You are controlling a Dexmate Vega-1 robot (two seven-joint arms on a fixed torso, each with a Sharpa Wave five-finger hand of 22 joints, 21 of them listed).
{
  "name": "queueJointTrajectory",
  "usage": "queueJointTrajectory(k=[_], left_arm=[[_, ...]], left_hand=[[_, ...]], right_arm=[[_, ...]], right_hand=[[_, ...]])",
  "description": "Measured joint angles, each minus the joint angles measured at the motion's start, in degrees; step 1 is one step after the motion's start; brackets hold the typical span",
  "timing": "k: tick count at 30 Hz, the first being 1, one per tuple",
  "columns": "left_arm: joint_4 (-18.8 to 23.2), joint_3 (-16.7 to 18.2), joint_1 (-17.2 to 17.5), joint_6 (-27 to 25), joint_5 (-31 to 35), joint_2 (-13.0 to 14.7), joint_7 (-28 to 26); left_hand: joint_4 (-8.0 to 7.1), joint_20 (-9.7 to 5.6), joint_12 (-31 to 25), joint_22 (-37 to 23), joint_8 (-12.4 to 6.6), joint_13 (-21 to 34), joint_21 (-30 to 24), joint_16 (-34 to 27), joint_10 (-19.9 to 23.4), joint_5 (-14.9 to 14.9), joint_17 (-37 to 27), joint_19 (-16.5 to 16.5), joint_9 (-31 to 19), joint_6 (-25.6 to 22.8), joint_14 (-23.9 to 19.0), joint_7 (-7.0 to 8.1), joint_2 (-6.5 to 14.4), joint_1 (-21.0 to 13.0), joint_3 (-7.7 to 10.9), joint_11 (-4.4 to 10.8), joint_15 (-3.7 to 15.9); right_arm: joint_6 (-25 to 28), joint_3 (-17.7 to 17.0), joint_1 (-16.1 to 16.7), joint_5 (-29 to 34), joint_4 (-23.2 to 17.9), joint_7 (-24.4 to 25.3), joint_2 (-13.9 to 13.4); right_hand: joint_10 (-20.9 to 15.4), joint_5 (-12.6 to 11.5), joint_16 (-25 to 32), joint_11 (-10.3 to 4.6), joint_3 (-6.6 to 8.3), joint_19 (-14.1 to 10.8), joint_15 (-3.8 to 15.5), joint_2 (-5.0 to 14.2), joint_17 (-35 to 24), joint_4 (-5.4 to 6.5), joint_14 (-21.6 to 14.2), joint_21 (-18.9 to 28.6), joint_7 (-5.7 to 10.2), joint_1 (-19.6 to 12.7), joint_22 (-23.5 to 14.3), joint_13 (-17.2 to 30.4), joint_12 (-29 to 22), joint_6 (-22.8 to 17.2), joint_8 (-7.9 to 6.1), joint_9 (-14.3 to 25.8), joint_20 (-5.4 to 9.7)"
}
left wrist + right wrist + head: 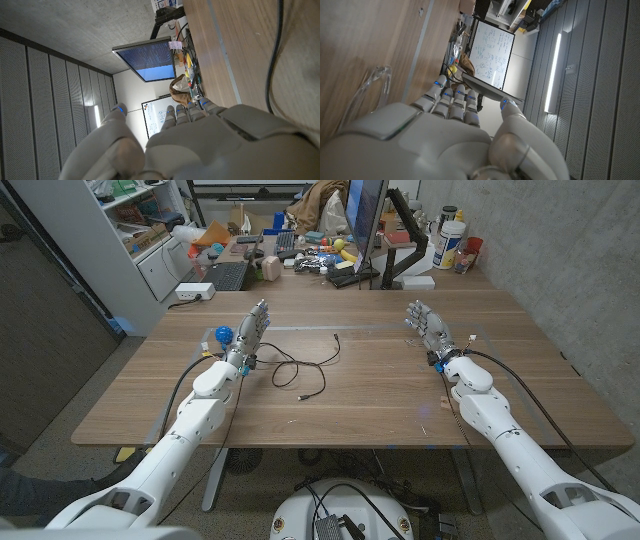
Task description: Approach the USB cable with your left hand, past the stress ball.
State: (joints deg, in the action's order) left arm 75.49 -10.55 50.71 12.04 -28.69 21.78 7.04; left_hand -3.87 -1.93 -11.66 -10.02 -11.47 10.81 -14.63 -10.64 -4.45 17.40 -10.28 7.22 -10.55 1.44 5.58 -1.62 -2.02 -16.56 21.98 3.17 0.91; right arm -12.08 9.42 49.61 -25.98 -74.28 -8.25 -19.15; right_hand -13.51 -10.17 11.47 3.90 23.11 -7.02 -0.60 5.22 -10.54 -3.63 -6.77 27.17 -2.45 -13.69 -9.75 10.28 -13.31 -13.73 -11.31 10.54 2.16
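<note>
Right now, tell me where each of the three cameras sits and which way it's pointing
Head view: on the robot's head, looking down at the wooden table; both arms show, left hand beside the black USB cable, right hand apart.
Left wrist view: on the left wrist, looking along the palm of the left hand toward the monitor; picture turned.
Right wrist view: on the right wrist, along the right hand toward a whiteboard.
Shared: head and left wrist views both show the monitor and cable.
</note>
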Motion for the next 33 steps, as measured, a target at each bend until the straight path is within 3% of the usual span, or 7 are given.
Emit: queueJointTrajectory(k=[11,33], left_arm=[[0.97,3.3,0.86,-1.2,2.99,-2.44,1.79],[4.71,6.7,2.94,-1.98,6.72,-4.52,3.22]], left_hand=[[0.0,0.0,0.0,0.0,0.0,0.0,0.0,0.0,0.12,0.0,0.01,0.0,0.01,-0.21,0.0,0.21,0.31,-0.3,0.0,0.11,0.0],[0.0,0.01,0.01,0.01,0.0,-0.01,0.45,0.01,0.44,0.0,0.01,-0.01,0.01,-0.21,0.0,0.21,0.53,-0.52,-0.01,0.41,0.0]], right_arm=[[1.31,-4.49,0.17,4.18,0.52,-2.88,3.96],[1.78,-8.75,-0.7,8.43,2.23,-6.49,7.87]], right_hand=[[-0.21,0.0,0.0,-0.21,0.0,0.0,0.0,0.0,0.01,0.0,0.0,-0.27,0.0,0.0,0.0,-0.01,0.0,0.0,0.0,-0.01,0.0],[-0.2,0.0,0.0,-0.21,-0.26,0.01,0.0,0.0,0.01,-0.24,0.01,-0.9,0.0,0.0,-0.27,-0.02,0.0,0.01,0.0,0.27,-0.01]])
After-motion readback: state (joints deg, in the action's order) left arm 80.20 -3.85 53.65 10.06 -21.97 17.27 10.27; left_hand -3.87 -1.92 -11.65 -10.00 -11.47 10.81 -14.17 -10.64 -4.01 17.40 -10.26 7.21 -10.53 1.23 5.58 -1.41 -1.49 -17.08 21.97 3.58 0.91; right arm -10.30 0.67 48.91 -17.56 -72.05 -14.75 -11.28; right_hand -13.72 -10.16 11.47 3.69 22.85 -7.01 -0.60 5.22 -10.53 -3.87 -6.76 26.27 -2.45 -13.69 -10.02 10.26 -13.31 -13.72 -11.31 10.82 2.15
